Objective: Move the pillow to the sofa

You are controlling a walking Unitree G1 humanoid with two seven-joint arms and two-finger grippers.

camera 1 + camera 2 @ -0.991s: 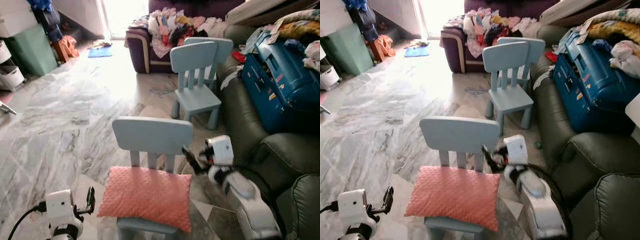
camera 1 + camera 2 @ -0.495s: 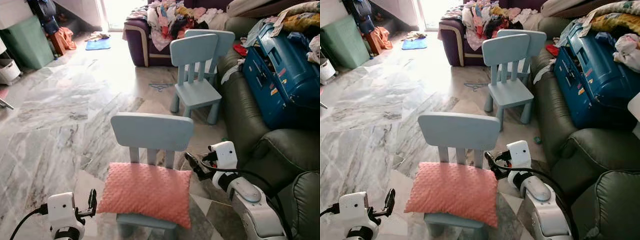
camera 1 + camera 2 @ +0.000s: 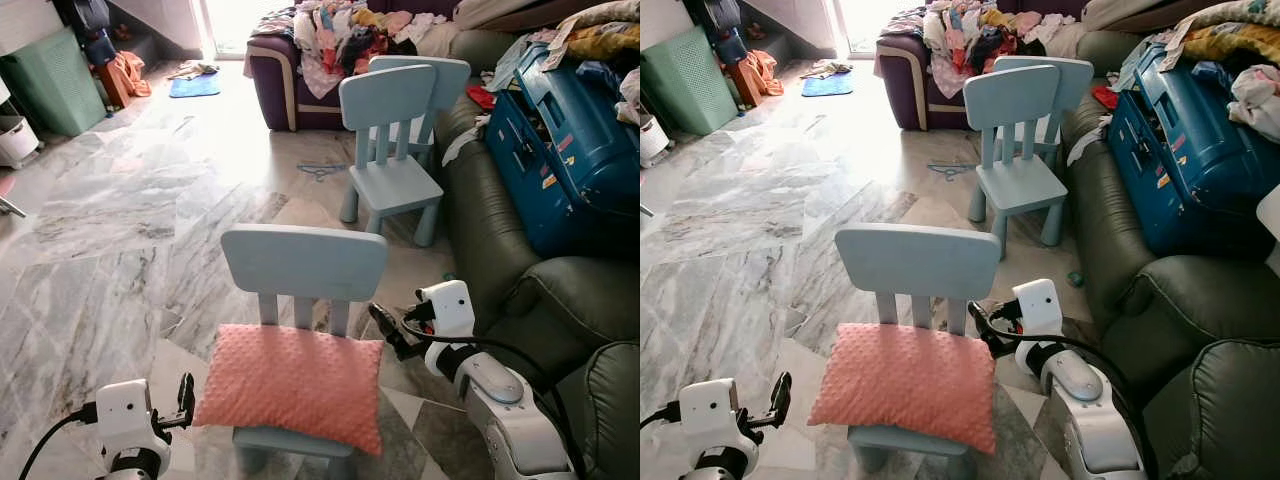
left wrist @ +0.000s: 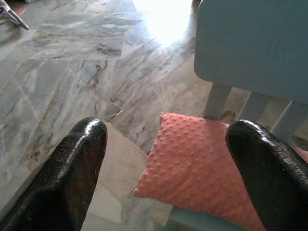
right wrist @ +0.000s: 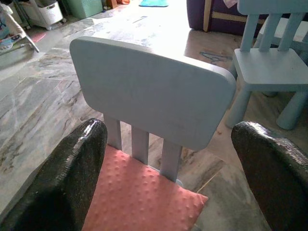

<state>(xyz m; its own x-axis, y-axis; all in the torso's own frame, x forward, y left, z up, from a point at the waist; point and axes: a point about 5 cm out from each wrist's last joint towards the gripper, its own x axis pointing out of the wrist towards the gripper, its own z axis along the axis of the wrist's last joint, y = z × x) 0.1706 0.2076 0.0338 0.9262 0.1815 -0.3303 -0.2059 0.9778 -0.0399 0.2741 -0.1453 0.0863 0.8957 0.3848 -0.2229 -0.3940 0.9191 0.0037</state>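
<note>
From where I sit, the biggest thing ahead is the dark green sofa (image 3: 520,300) running along the right side, its seat loaded with a large blue case (image 3: 565,170) and loose clothes and cloths further back. Across the room stands a purple sofa (image 3: 290,85) heaped with laundry (image 3: 340,35), and the marble floor (image 3: 120,230) spreads out to my left, with a green bin (image 3: 55,90) against the far wall. Between me and the purple sofa I see two small pale blue chairs (image 3: 395,150) standing one just behind the other, close beside the green sofa's front. Nearer, right below the camera, is a third pale blue chair (image 3: 305,300) with its back toward the far wall, and the pillow (image 3: 290,385) lies flat on its seat (salmon pink, with a bumpy knobbed surface), one edge touching the slats of the backrest and its corners hanging a little over the seat's sides. My right gripper (image 3: 388,330) is held low at the right of this chair, beside the pillow's far right corner and apart from it, fingers (image 5: 72,178) spread wide with nothing between them; its wrist camera looks at the backrest and the pillow under it. My left gripper (image 3: 184,400) hangs low to the left of the chair, near the pillow's near left corner without touching it, its fingers (image 4: 67,178) likewise spread wide around empty air.
</note>
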